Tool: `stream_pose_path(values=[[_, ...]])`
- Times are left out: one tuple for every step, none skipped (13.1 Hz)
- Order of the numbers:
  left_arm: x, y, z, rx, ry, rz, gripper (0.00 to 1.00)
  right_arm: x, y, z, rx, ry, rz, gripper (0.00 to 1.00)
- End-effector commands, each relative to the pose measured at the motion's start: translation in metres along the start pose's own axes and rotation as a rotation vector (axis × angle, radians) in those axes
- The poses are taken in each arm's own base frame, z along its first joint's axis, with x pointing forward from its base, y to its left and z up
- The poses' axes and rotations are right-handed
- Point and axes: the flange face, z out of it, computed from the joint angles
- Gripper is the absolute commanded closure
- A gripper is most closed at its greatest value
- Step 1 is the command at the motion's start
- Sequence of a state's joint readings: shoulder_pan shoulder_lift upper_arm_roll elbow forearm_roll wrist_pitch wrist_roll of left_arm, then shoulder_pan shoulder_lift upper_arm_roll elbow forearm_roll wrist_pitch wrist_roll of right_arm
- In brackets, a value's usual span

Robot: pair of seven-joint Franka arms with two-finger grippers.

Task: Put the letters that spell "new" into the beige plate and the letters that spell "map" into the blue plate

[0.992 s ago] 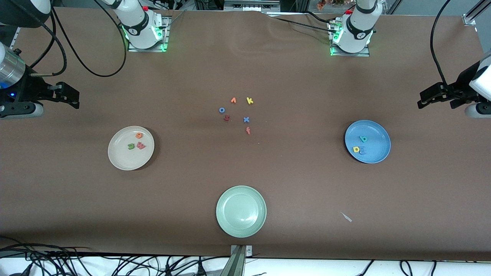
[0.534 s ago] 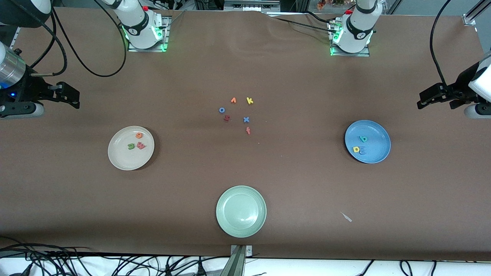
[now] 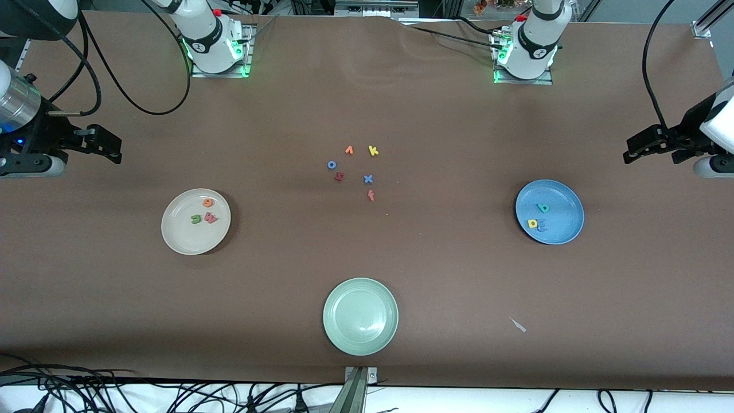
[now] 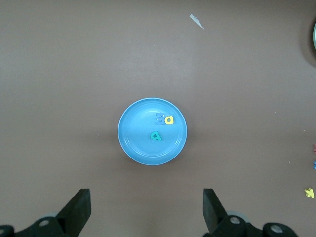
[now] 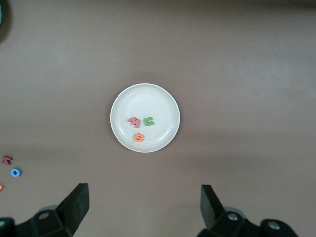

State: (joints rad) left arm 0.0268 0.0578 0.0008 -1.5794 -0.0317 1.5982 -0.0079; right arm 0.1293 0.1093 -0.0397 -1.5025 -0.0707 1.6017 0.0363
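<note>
Left tool (image 4: 144, 212) hangs spread and empty above the blue plate (image 3: 565, 198), right tool (image 5: 143, 210) likewise above the beige plate (image 3: 178, 235). The n, e, w letters (image 3: 204, 215) lie in the beige plate; m, a, p (image 3: 539, 218) in the blue. They look light, soft, thin foam, best pinched across the edges.

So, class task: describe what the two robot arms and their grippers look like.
Both arms are white with black joint bands, on metal bases lit green. The right gripper and left gripper are black with two flat fingers each. Black cables loop to both wrists; the right arm's wrist has a silver cylinder with a blue light.
</note>
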Motion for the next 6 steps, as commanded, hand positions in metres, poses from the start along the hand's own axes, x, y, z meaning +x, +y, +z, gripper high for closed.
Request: stream_pose_path(values=[[-0.0002, -0.0010, -0.0001, 0.026, 0.008, 0.024, 0.00, -0.0018, -0.0024, -0.0089, 0.017, 0.000, 0.014, 0.00], [-0.0003, -0.0001, 0.0007, 0.026, 0.007, 0.025, 0.00, -0.0018, -0.0024, -0.0089, 0.017, 0.000, 0.014, 0.00], [-0.0002, -0.0001, -0.0001, 0.026, 0.008, 0.026, 0.00, -0.0018, -0.0024, -0.0089, 0.017, 0.000, 0.015, 0.00], [-0.0002, -0.0001, -0.0001, 0.026, 0.008, 0.026, 0.00, -0.0018, -0.0024, -0.0089, 0.017, 0.000, 0.017, 0.00], [-0.0003, -0.0001, 0.0007, 0.026, 0.007, 0.025, 0.00, -0.0018, -0.0032, -0.0090, 0.017, 0.000, 0.017, 0.00], [-0.0002, -0.0001, -0.0001, 0.026, 0.008, 0.026, 0.00, -0.0018, -0.0007, -0.0088, 0.017, 0.000, 0.020, 0.00]])
